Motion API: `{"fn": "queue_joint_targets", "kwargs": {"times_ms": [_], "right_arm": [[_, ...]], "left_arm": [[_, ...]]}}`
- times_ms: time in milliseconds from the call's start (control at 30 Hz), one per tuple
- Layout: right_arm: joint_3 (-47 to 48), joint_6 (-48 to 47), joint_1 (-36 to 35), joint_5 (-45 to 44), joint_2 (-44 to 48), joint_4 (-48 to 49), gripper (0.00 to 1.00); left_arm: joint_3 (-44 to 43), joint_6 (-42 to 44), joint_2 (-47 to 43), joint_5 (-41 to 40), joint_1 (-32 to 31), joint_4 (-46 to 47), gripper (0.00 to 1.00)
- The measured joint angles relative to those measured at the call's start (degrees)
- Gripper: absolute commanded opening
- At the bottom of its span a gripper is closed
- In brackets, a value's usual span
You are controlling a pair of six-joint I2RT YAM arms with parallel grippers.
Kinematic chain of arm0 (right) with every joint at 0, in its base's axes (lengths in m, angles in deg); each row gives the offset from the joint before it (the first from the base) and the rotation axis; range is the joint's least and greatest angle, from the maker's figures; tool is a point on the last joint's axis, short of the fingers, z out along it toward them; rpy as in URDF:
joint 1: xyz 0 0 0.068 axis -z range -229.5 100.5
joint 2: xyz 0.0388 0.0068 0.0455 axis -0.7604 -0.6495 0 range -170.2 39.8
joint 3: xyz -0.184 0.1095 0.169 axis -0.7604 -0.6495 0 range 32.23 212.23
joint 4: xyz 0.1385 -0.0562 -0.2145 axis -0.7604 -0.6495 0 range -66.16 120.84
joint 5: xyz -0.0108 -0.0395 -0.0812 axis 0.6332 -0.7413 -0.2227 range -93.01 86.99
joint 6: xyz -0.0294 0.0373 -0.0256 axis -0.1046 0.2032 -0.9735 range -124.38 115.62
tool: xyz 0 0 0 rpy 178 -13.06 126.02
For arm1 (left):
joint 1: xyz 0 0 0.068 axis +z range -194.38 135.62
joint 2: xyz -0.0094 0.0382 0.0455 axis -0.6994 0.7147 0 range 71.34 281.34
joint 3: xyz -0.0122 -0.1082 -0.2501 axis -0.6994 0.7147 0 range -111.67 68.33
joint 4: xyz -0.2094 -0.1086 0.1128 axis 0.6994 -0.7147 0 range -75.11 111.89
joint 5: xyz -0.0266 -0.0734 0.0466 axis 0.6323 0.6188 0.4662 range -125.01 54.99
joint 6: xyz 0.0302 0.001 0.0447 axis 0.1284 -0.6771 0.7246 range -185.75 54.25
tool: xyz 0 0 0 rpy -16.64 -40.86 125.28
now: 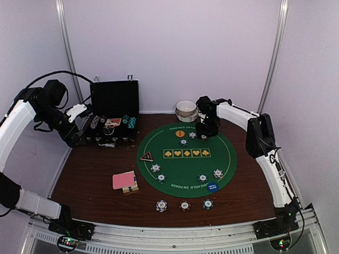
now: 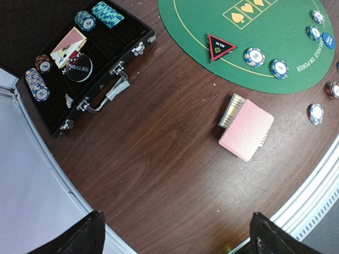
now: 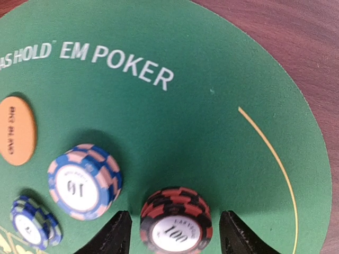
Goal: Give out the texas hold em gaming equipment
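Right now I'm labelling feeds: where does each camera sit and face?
Top: above, behind the bases, looking down at the table; left arm, right arm show.
Left wrist: high, facing down at case and cards; its fingers show.
Right wrist: low over the mat, red chip between its fingers.
Top and left wrist share the cards.

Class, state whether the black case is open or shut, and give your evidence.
Open: the black case has its lid raised, and chip stacks inside show.
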Motion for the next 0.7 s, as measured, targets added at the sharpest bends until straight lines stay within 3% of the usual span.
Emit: {"fn": "queue_joint_targets", "kwargs": {"times_ms": [167, 333, 500, 700], "right_arm": [[-3.91, -0.98, -0.98, 0.39, 5.77, -0.22, 0.61], [-16.81, -2.05, -5.51, -0.55, 21.51, 2.23, 0.66], [-31.65, -2.34, -16.72, -2.01, 36.48, 5.79, 0.72], [-45.09, -0.52, -32.0, -1.84, 40.79, 6.67, 0.8]], "left_arm": [[0.0, 0.0, 0.0, -0.04, 0.0, 0.0, 0.98], [0.28, -0.02, -0.13, -0.07, 0.0, 0.07, 0.98], [1.01, 0.0, -0.46, -0.15, 0.0, 0.09, 0.98], [1.03, 0.02, -1.18, -0.2, 0.0, 0.09, 0.98]]}}
